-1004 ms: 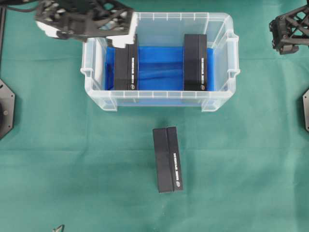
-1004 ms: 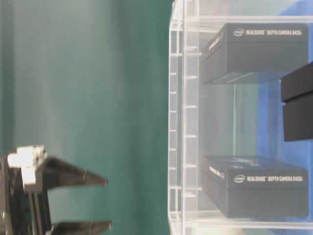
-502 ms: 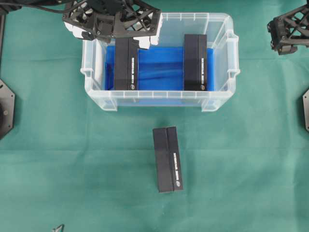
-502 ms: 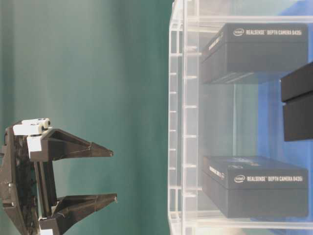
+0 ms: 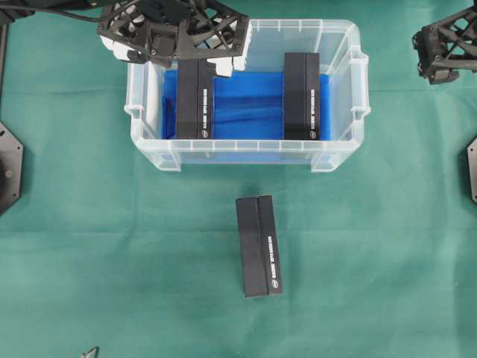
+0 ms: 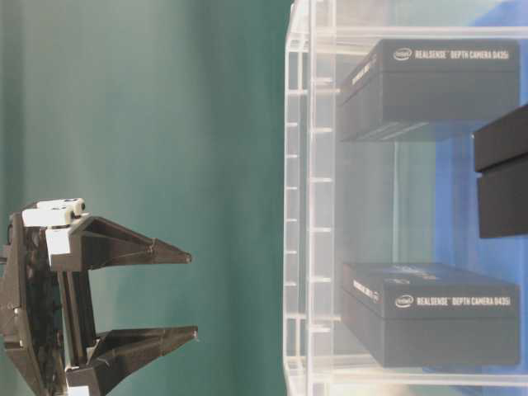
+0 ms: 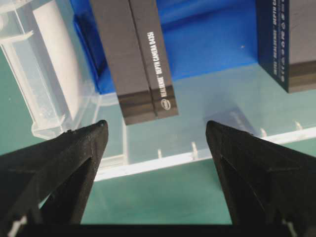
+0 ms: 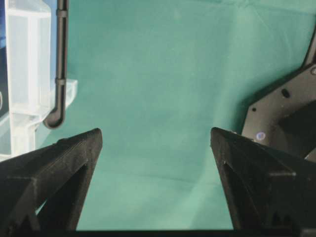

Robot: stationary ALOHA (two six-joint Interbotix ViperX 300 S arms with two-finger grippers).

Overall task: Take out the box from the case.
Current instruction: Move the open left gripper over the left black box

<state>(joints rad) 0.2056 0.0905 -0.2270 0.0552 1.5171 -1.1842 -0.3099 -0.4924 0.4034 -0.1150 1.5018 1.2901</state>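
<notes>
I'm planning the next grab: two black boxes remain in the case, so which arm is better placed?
Left, probably. The left gripper hangs open over the left box in the case. The right gripper sits open outside it, over green cloth.

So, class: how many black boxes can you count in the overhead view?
3: left box and right box inside the case; third box on the green cloth in front.
</notes>
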